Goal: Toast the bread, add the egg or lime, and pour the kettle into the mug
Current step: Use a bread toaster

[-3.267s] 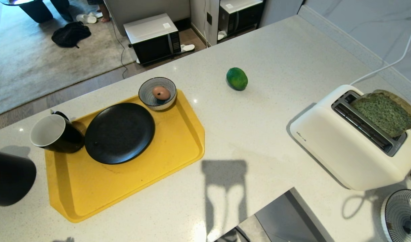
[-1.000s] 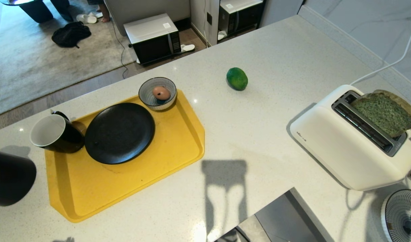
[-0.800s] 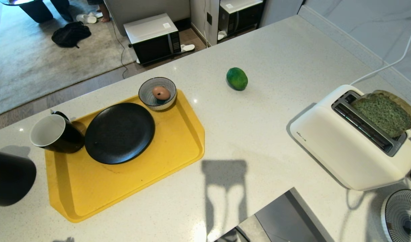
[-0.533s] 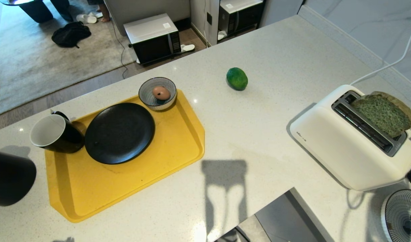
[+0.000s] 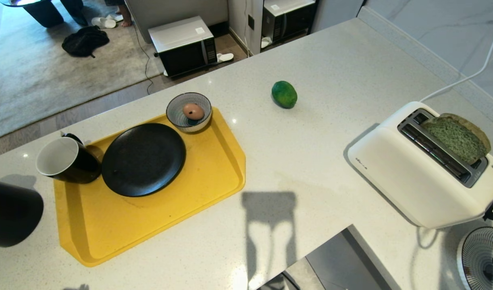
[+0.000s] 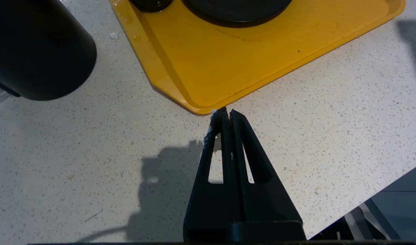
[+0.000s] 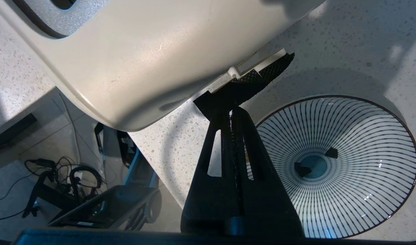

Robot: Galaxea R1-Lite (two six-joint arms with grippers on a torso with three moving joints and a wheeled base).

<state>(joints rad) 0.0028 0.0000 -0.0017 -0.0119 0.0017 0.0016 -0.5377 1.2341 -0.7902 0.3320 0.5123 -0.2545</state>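
The right gripper (image 7: 232,110) has its jaws together, tips against the toaster's lever (image 7: 262,73); left gripper (image 6: 226,112), jaws together, hovers just short of the tray's (image 6: 248,61) corner.

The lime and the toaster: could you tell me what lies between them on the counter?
Nothing: in the head view, only bare counter separates the lime from the toaster.

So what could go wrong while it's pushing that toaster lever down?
The right hand, fingers shut, bears on the black lever with only its tip, so it might slip off and leave the bread standing half out of the toaster. A slip could also drive the hand into the striped bowl right beside the lever. The toaster stands near the counter edge, so a hard push might shove it that way.
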